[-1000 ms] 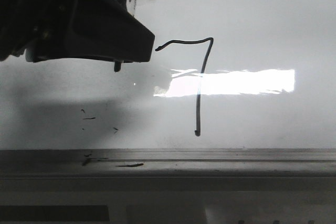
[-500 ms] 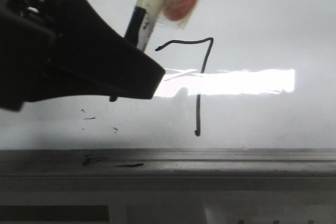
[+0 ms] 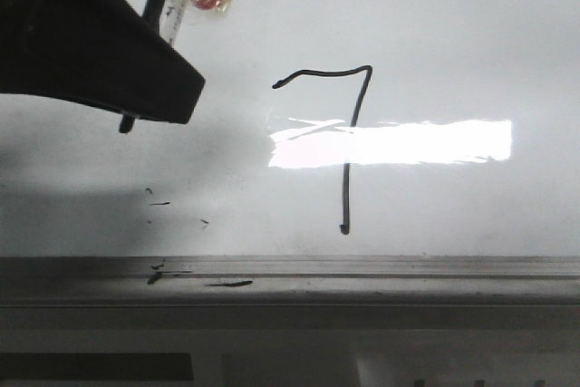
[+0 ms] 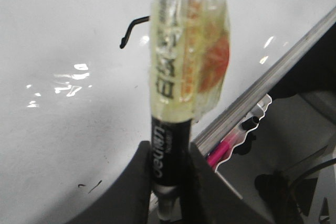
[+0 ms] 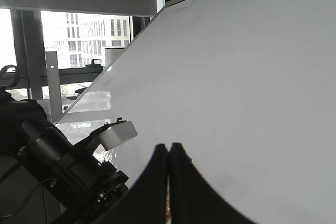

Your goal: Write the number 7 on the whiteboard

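On the whiteboard (image 3: 453,24), finished number 7 (image 3: 346,147) at centre, and up-left of it now, drawn away, left gripper (image 4: 167,153) pinching marker (image 4: 170,103), right gripper (image 5: 168,153) pressed together, so writing probably done.

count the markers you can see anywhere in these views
2. One black marker with a taped-on tag is clamped in the left gripper in front of the whiteboard. One pink marker lies below the board's ledge. Others may be hidden there.
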You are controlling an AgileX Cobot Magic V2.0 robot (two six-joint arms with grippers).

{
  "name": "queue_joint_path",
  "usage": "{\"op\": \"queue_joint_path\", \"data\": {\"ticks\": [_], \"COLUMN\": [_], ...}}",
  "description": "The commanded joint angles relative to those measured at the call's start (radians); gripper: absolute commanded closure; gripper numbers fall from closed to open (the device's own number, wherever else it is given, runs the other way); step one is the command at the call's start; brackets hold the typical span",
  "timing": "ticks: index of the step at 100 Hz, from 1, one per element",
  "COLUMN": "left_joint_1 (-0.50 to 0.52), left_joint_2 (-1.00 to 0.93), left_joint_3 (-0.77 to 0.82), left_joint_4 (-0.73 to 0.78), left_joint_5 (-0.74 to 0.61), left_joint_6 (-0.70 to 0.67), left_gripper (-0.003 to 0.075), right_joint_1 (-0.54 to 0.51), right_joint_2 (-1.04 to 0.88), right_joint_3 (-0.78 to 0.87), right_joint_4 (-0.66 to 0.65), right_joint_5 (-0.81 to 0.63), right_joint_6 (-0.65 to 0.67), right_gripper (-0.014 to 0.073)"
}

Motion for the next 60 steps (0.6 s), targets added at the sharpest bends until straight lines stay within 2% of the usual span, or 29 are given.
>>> {"op": "queue_joint_path", "data": {"ticks": [1, 11, 25, 35, 60], "left_joint_1": [0.012, 0.025, 0.078, 0.106, 0.114], "left_joint_2": [-0.023, -0.03, -0.028, -0.028, -0.003], "left_joint_3": [-0.038, -0.038, -0.038, -0.038, -0.038], "left_joint_4": [-0.042, 0.002, 0.246, 0.386, 0.407], "left_joint_5": [-0.079, -0.092, -0.003, 0.044, 0.006], "left_joint_6": [-0.016, -0.05, -0.318, -0.448, -0.58], "left_gripper": [0.0741, 0.0741, 0.0741, 0.0741, 0.0741], "right_joint_1": [-0.002, -0.002, -0.002, -0.002, -0.002], "right_joint_2": [0.005, 0.005, 0.005, 0.005, 0.005], "right_joint_3": [-0.024, -0.024, -0.024, -0.024, -0.024], "right_joint_4": [0.013, 0.013, 0.013, 0.013, 0.013], "right_joint_5": [0.013, 0.013, 0.013, 0.013, 0.013], "right_joint_6": [-0.004, -0.004, -0.004, -0.004, -0.004], "right_gripper": [0.0657, 0.0657, 0.0657, 0.0657, 0.0657]}}
